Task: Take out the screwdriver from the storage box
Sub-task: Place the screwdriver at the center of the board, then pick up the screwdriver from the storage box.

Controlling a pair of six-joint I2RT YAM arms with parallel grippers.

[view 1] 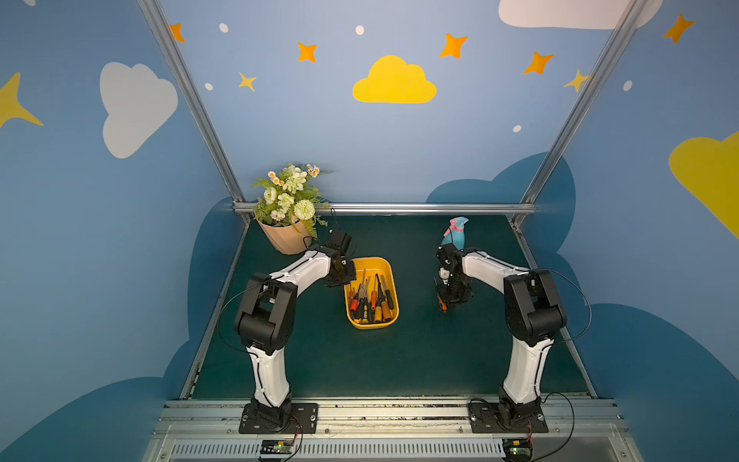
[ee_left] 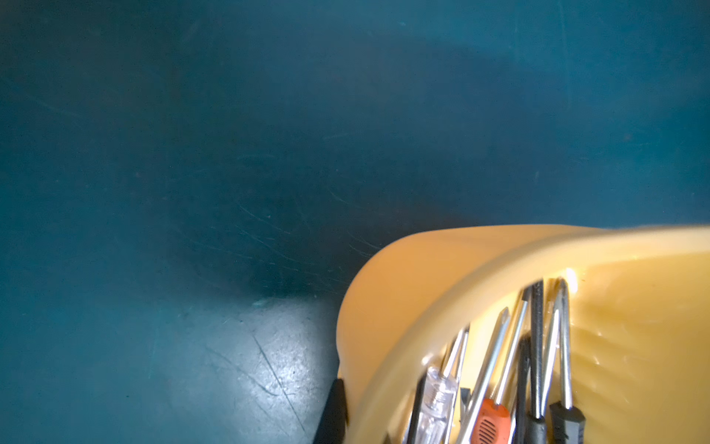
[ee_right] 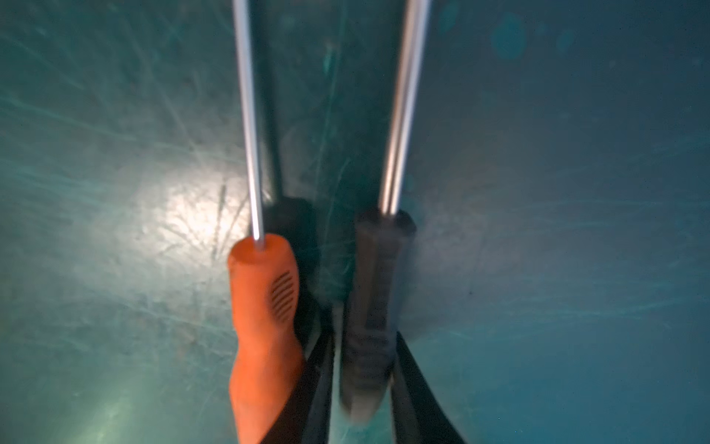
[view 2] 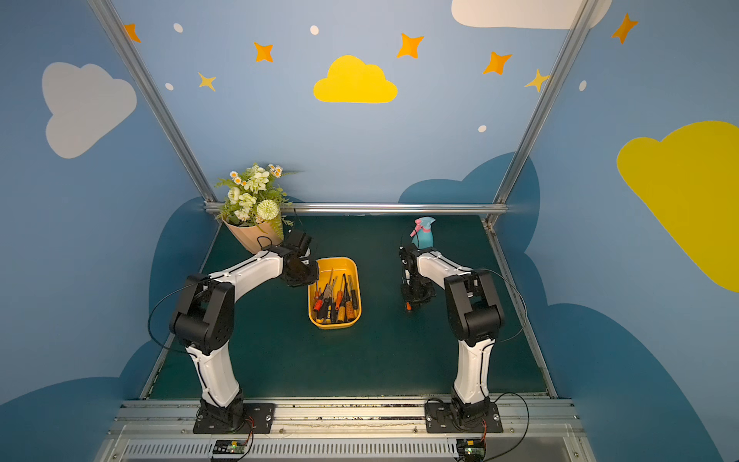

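Black-handled screwdriver is out of the storage box and down at the green mat, well right of the box. Only the right wrist view shows it: blurred handle, bright shaft, sitting between the fingers of the right gripper. The jaws stand a little apart on either side of that handle. Whether they pinch it or stand free of it, I cannot tell. Just beside it lies an orange-handled screwdriver, the two shafts running parallel. In both top views only that orange handle peeks out under the gripper, and the black one is hidden.

Over at the box's far left corner, the left gripper is clenched on the rim. The left wrist view shows one finger flat against the outer wall, and the remaining screwdrivers inside, close up. The flowerpot at far left and the spray bottle at far right appear only from above.
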